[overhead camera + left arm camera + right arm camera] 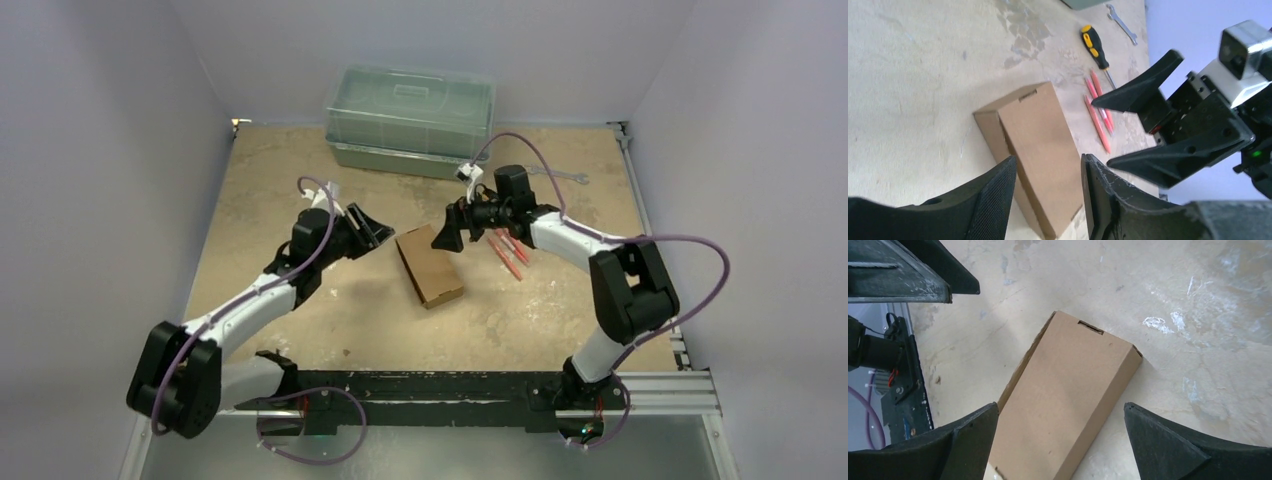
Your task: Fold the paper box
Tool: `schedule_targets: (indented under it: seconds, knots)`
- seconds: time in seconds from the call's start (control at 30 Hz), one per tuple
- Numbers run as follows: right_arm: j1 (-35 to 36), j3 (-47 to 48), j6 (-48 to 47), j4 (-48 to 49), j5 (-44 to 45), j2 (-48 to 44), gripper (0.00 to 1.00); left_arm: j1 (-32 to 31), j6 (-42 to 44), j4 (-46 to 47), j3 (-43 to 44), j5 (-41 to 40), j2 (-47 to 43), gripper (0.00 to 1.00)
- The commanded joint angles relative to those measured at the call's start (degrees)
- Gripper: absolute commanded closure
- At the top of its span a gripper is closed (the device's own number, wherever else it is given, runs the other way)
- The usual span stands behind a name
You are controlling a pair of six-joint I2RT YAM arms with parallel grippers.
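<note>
Two arms, top view: paper box [430, 265] lies on the table [260, 180] between left gripper [372, 232] and right gripper [448, 232].
Left wrist view: left gripper [1049, 165] jaws apart, holding nothing; paper box [1038, 135] on the table past them.
Right wrist view: right gripper [1060, 410] jaws spread wide, holding nothing; paper box [1073, 390] seen between them.

lidded translucent green-grey bin [410, 118] at the far edge of the stained tan surface [260, 190]. right of it, a flat metal wrench [1122, 23]. nearer, a yellow-and-black screwdriver [1094, 47], its shaft end just beside several thin red sticks [1098, 117] lying close together, roughly parallel. pale walls [100, 150] enclose three sides.
</note>
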Motion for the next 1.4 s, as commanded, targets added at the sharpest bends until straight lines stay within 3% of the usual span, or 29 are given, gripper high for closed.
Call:
schedule_targets:
  seconds: [0.0,0.07,0.23,0.4,0.67,1.13,1.3,1.37]
  knots:
    - [-1.67,-4.18,-7.61,-2.9,-1.81,-7.03,0.01,-0.31,0.11,-3.59,-5.99,3.44,-7.53,0.5]
    - [-2.15,-7.6,-9.35,-3.49,-4.0,-9.61,0.01,-2.19,-2.23,-3.33,-9.21,5.34,-11.12,0.5]
    - [-2.72,-13.26,-7.47,-0.1,-6.03,-12.49,0.01,-15.5,-10.87,1.81,-17.24,-1.57,-18.13,0.49]
    - [-2.87,-12.24,-4.25,-0.32,-4.84,-10.49,0.06,-22.26,-15.2,9.94,-20.27,-8.16,-15.54,0.42]
    - [-3.62,-12.67,0.14,-0.12,-6.44,-7.79,0.17,-25.14,-17.75,15.31,-15.36,-10.7,-1.03,0.4]
    - [-3.6,-10.76,0.42,-1.85,-9.68,-1.64,0.46,-26.45,-18.76,16.71,-10.96,-13.02,7.45,0.43]
    - [-3.08,-10.66,0.25,-1.85,-9.82,-1.6,0.59,-26.59,-19.03,16.74,-9.56,-12.79,9.59,0.52]
    - [-2.76,-10.75,0.23,-3.04,-9.82,-1.4,0.65,-26.67,-19.25,17.19,-9.17,-12.52,10.33,0.61]
